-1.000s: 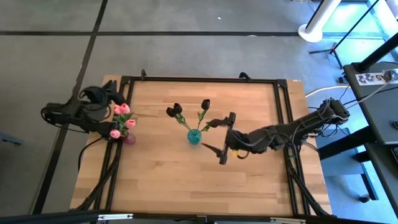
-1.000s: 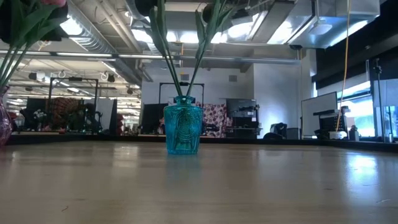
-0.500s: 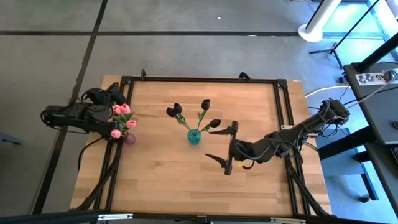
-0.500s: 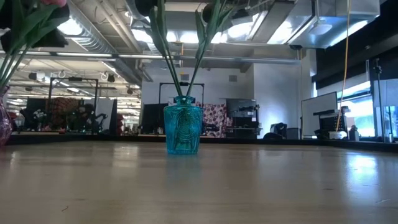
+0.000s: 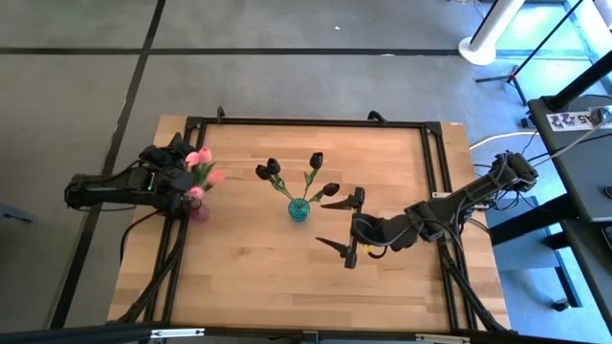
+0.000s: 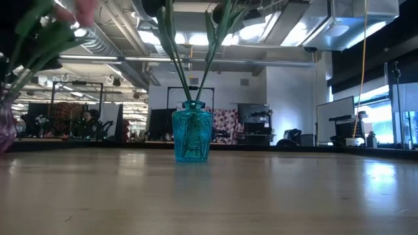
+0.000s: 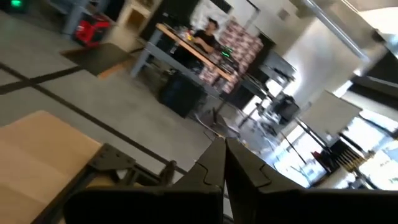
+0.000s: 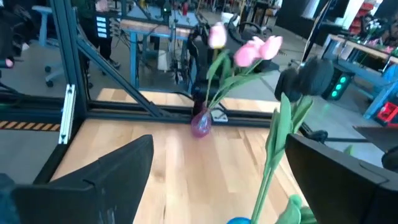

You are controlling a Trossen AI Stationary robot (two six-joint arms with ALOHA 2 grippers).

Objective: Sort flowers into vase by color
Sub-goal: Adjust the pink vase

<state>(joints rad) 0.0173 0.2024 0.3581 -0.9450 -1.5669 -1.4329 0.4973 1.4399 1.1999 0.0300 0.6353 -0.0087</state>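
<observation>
Seen from above, the wooden table point(image 5: 287, 277) carried two vases. A teal vase point(image 5: 298, 210) stood near the table's centre and held the dark maroon tulips point(image 5: 269, 170), whose green stems fanned outward above its mouth; in the low view this same vase point(image 6: 191, 136) stood upright on the boards with its stems rising out of frame. A small purple vase point(image 5: 198, 212) stood at the table's left edge and held the pink tulips point(image 5: 201, 157), which leaned toward the table's far side; the right wrist view showed these pink tulips point(image 8: 249, 50) tilted over the purple vase point(image 8: 201, 123), with two dark buds point(image 8: 311, 78) on green stems close to the camera. The left gripper point(image 5: 182, 172) lay over the left edge of the table, right at the pink bunch, and in the left wrist view its fingers point(image 7: 214, 168) were pressed together with nothing visible between them. The right gripper point(image 5: 341, 223) hovered over the table just right of the teal vase, its two fingers spread wide apart and empty, one tip lying close beside the nearest dark bud. Beyond the table, a person point(image 7: 205, 34) was at a bench in the room behind.
</observation>
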